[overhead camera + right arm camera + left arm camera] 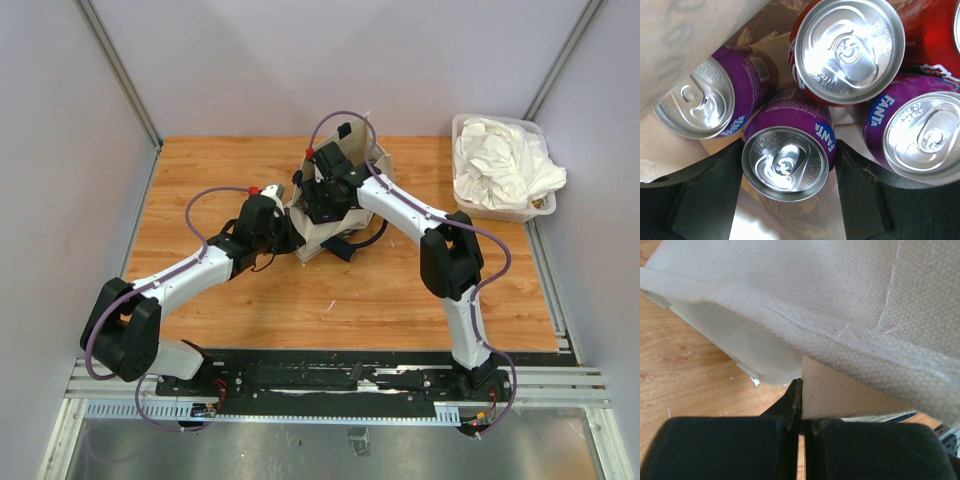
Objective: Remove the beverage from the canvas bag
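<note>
Standing between the right gripper's (788, 147) fingers is a purple can (786, 167).

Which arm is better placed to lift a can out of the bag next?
Right: the right gripper straddles a purple Fanta can inside the canvas bag; the left gripper pinches its edge outside.

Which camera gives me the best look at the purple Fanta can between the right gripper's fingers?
Right wrist: the purple Fanta can sits centre frame, lid up, flanked by the right gripper fingers. Top external shows only the canvas bag, contents hidden; left wrist shows only bag fabric.
</note>
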### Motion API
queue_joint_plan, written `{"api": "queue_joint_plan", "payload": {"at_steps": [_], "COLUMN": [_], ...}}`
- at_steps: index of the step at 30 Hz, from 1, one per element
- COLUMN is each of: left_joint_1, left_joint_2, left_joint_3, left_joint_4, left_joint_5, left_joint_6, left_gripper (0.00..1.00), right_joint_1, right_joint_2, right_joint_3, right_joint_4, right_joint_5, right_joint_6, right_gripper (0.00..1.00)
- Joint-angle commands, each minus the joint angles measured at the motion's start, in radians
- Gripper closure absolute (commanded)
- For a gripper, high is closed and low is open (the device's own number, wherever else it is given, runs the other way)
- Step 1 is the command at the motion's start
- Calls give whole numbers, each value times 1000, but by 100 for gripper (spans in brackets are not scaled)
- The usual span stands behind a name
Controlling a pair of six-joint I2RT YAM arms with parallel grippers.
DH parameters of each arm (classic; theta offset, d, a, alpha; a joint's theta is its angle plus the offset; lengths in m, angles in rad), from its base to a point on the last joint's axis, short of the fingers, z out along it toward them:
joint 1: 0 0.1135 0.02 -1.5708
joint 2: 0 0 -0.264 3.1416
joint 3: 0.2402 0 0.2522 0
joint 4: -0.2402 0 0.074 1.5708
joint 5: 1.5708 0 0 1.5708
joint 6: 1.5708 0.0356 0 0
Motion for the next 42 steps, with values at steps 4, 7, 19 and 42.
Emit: {"api": "queue_joint_plan", "payload": {"at_steps": [4, 7, 19, 42], "left_joint_1": [6, 6, 6, 6], "left_joint_2": [35, 44, 59, 37], "left_joint_3": [-43, -37, -22, -11], "left_joint_4": [-152, -154, -157, -163], "left_joint_5": [-3, -9, -13, 4], "left_joint_6": [43, 47, 59, 85], "left_gripper": [99, 99, 95, 71], "right_joint_1": [10, 12, 40, -183], "right_joint_2": [-148, -221, -495, -1076], "right_joint_3": [50, 78, 97, -788], "right_joint_4": [-57, -58, -140, -25], "right_joint_5": [40, 55, 167, 319], "right_joint_6": [-106, -125, -182, -14], "right_gripper": [99, 99, 99, 99]}}
